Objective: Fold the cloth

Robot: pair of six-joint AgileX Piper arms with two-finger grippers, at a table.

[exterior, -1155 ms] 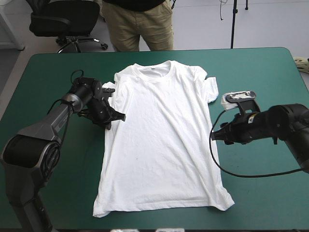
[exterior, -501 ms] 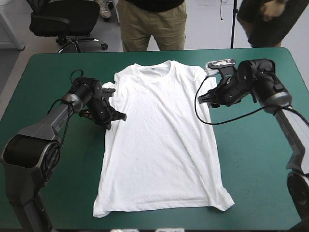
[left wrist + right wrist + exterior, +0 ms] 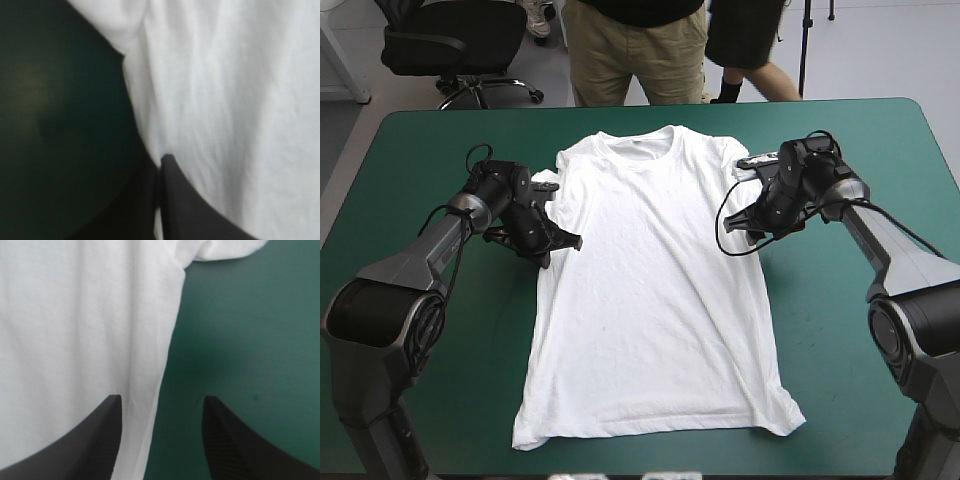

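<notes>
The left hand [image 3: 566, 241] is pinched together on the left edge of the white T-shirt [image 3: 650, 290], which lies spread flat on the teal-green table [image 3: 850, 350]. The right hand [image 3: 745, 225], fingers apart, is over its right edge.

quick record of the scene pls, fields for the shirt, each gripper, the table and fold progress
cloth: T-shirt, white, spread flat, collar toward the table's far edge
left gripper: shut on the T-shirt's side edge, just below the sleeve
right gripper: open, fingers straddling the opposite side edge, below that sleeve
table: teal-green cover
fold: not yet begun
</notes>
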